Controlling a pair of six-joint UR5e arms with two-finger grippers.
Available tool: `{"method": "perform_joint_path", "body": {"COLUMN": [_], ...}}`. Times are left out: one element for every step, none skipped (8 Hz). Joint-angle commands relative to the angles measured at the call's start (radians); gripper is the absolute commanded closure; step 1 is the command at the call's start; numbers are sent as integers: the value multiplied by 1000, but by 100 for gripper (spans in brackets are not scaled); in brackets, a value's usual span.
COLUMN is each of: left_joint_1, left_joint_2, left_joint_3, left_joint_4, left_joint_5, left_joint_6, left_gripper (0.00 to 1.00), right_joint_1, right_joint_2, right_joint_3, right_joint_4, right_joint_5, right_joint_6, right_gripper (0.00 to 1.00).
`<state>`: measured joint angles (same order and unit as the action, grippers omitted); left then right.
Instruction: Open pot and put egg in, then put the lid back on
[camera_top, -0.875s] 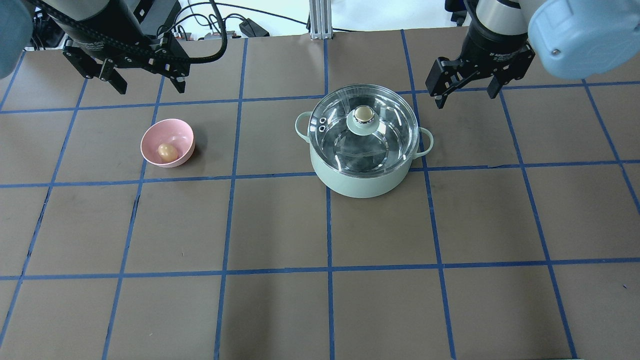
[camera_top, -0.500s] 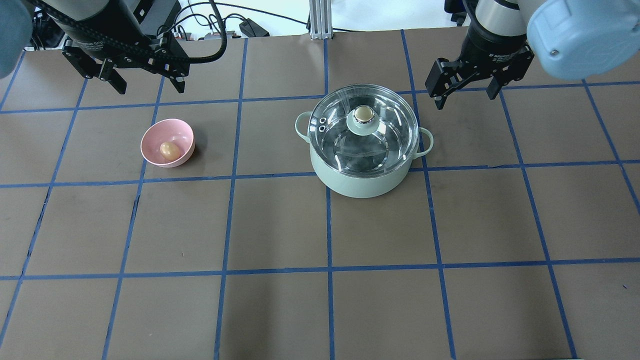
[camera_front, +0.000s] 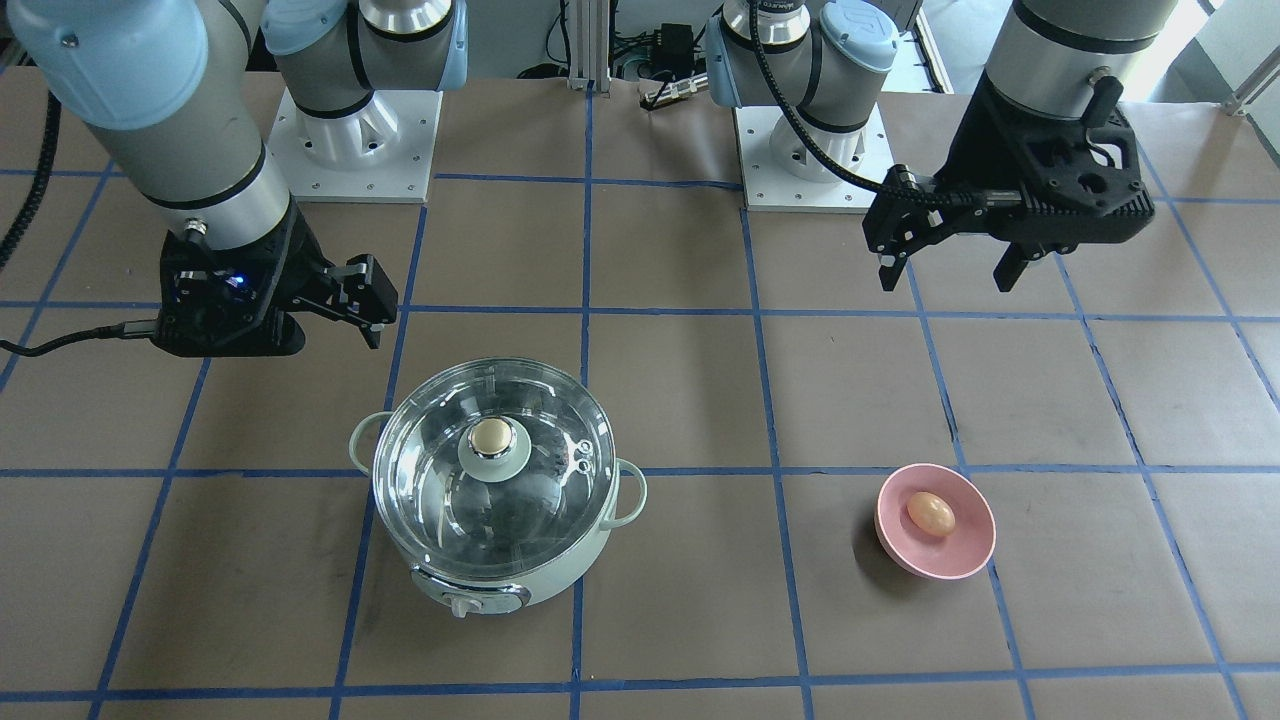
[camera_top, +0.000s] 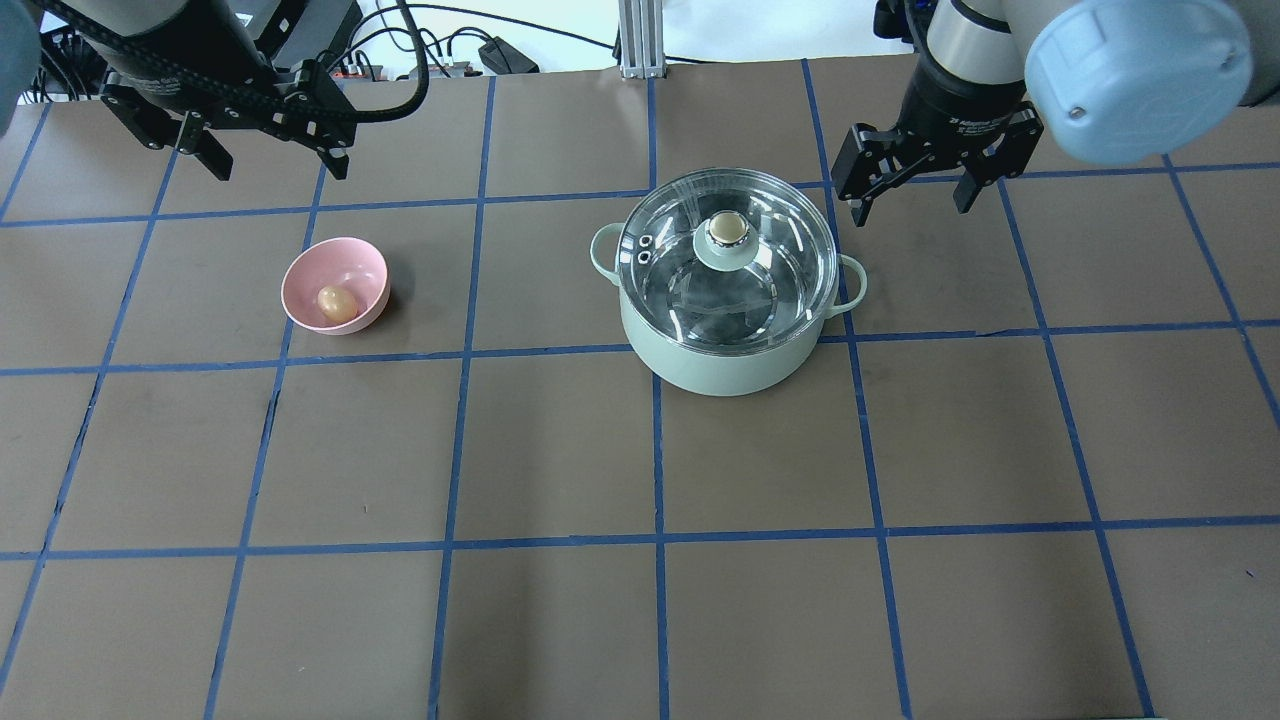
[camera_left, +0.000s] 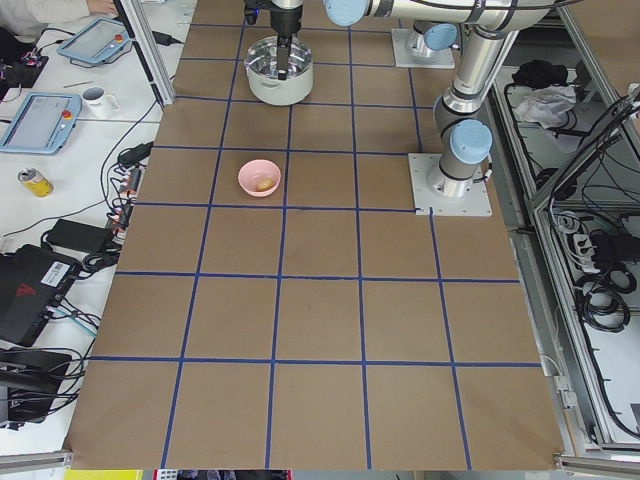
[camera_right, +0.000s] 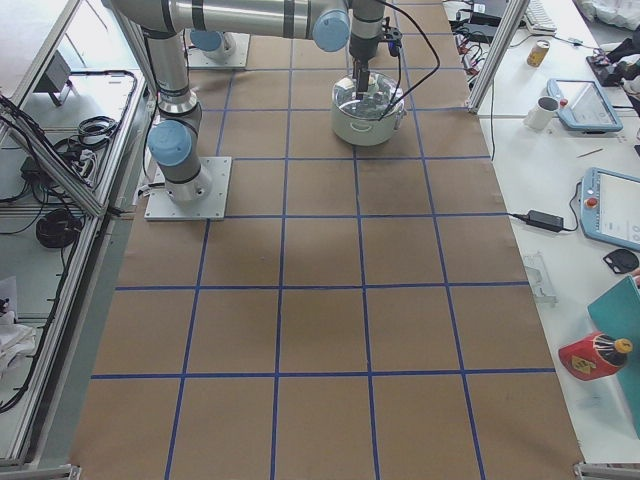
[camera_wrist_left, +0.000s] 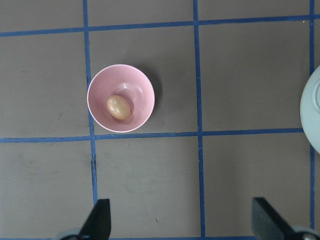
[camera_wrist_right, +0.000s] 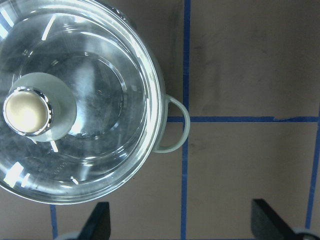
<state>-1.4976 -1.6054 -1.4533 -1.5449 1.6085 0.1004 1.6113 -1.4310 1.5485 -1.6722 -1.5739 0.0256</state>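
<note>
The mint-green pot (camera_top: 725, 360) stands right of the table's middle with the clear glass lid (camera_top: 770, 280) on it, beige-topped knob (camera_top: 727, 231) up. The tan egg (camera_top: 337, 303) lies in a pink bowl (camera_top: 365, 265) to the left. My left gripper (camera_top: 277, 165) is open and empty, behind the bowl; its wrist view shows the egg (camera_wrist_left: 119, 107) ahead of the fingers (camera_wrist_left: 98, 222). My right gripper (camera_top: 912, 203) is open and empty, just behind and right of the pot; its wrist view shows the lid (camera_wrist_right: 115, 80) and the pot's side handle (camera_wrist_right: 177, 125).
The table is brown paper with a blue tape grid. The two arm bases (camera_front: 355, 145) stand at the robot's edge. The pot's control knob (camera_front: 462, 603) faces the operators' side. Cables and an aluminium post (camera_top: 637, 40) lie beyond the table's back edge.
My right gripper has moved a little left, closer to the pot's rim. My left gripper has moved slightly left and back. Pot, lid, bowl and egg have not moved.
</note>
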Motion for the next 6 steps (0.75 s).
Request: {"method": "perform_joint_path", "body": {"left_joint_1": [83, 104, 108, 109, 109, 112], "left_joint_2": [-62, -114, -157, -183, -214, -238], "left_joint_3": [-2, -4, -16, -24, -35, -53], "left_joint_4": [70, 131, 169, 175, 190, 192], "left_joint_5": [-2, -4, 1, 1, 2, -2], "left_joint_6": [100, 114, 125, 130, 127, 110], "left_gripper": [0, 0, 0, 0, 0, 0], "right_joint_1": [115, 171, 185, 188, 191, 191], "right_joint_2": [64, 76, 96, 128, 145, 165], "right_joint_3": [1, 1, 1, 1, 1, 1], "right_joint_4": [-151, -200, -222, -245, -259, -265], "right_joint_5": [3, 2, 2, 2, 3, 2], "right_joint_6": [123, 144, 202, 221, 220, 221], "right_gripper": [0, 0, 0, 0, 0, 0]}}
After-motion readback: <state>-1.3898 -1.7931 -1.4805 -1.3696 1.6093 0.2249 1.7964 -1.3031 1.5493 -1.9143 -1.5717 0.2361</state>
